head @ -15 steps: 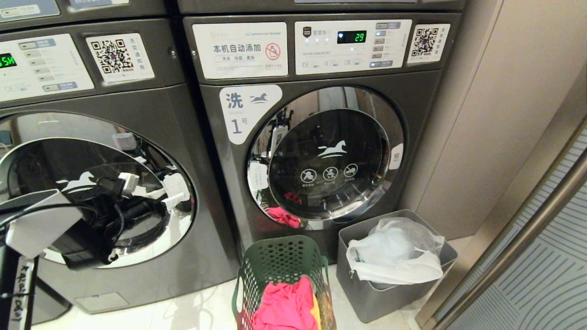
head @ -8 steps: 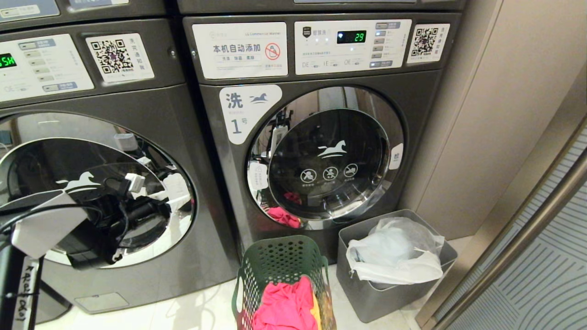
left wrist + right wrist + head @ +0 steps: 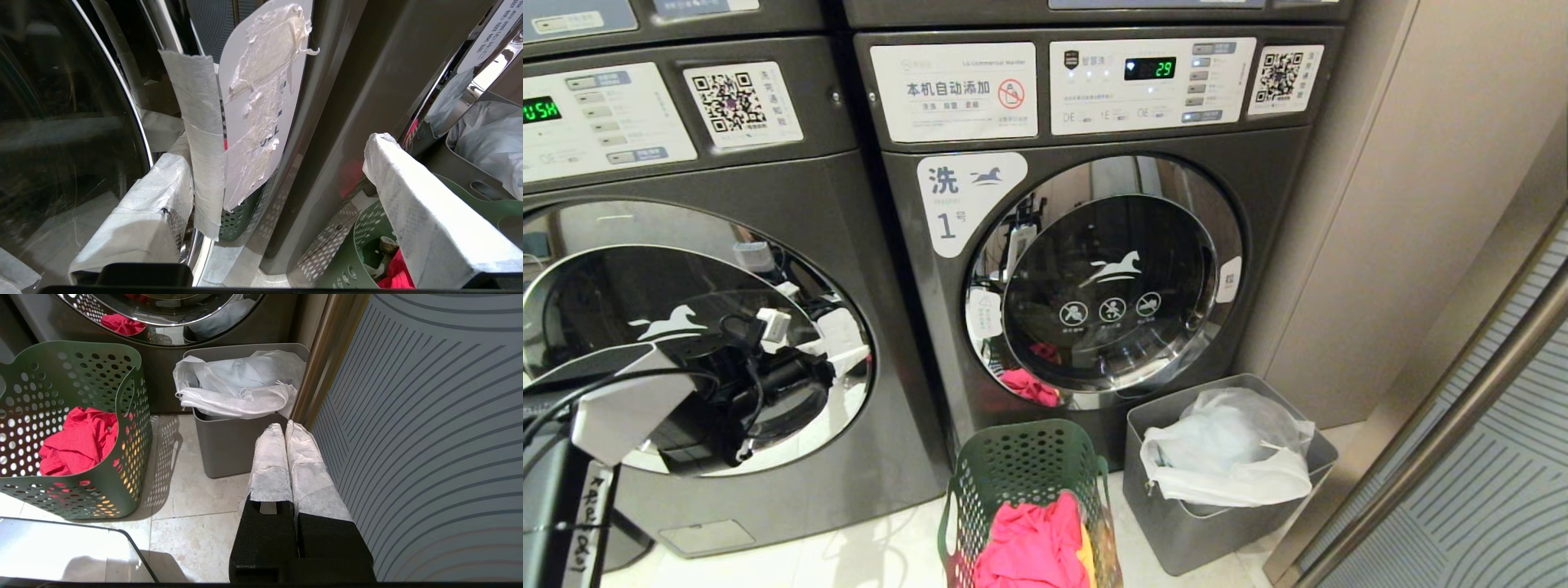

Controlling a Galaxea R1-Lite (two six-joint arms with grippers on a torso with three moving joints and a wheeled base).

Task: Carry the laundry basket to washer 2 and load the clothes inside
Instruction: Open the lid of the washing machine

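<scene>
Left gripper [image 3: 278, 163], jaws wide and empty, straddles the taped handle tab [image 3: 204, 134] on the left dark-grey chrome-ringed washer door [image 3: 686, 343]. It should seat one pad behind the tab, then close and pull. The green perforated plastic basket [image 3: 1021, 474] w/ pink clothes [image 3: 1029, 547] sits on the floor by washer 1. Right gripper [image 3: 286, 445] parked, shut, empty.

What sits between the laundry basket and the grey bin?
Nothing: only bare floor tile between the laundry basket and the grey bin, seen in the right wrist view.
</scene>
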